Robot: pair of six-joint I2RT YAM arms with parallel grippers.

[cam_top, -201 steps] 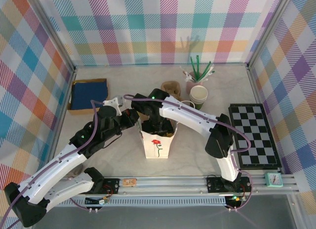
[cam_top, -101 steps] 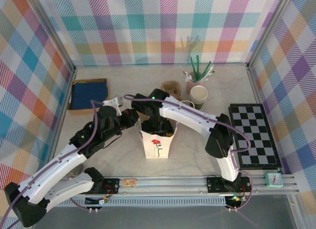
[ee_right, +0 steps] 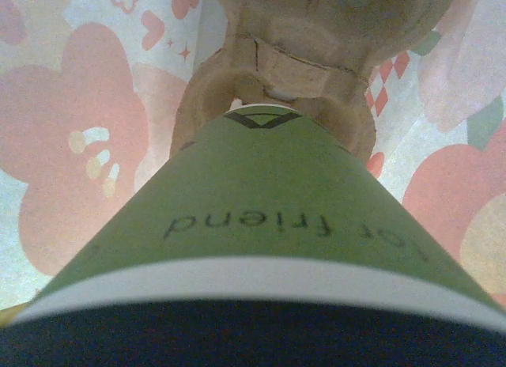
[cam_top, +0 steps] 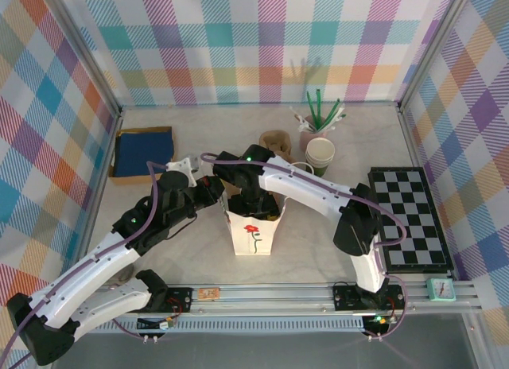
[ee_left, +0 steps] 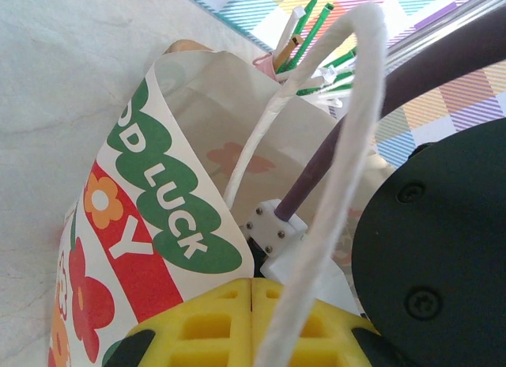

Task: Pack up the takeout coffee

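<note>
Holding the small green paper cup with its black lid [ee_right: 269, 193] low inside the white paper bag [cam_top: 254, 235], our right gripper [cam_top: 253, 200] sits crowded by the walls; our left gripper [ee_left: 251, 308] pinches the bag's rim.

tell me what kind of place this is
Probably a robot test cell staged as a takeout counter, not a real café: plaid walls on a metal frame, and props like the bag, cups and chessboard.
</note>
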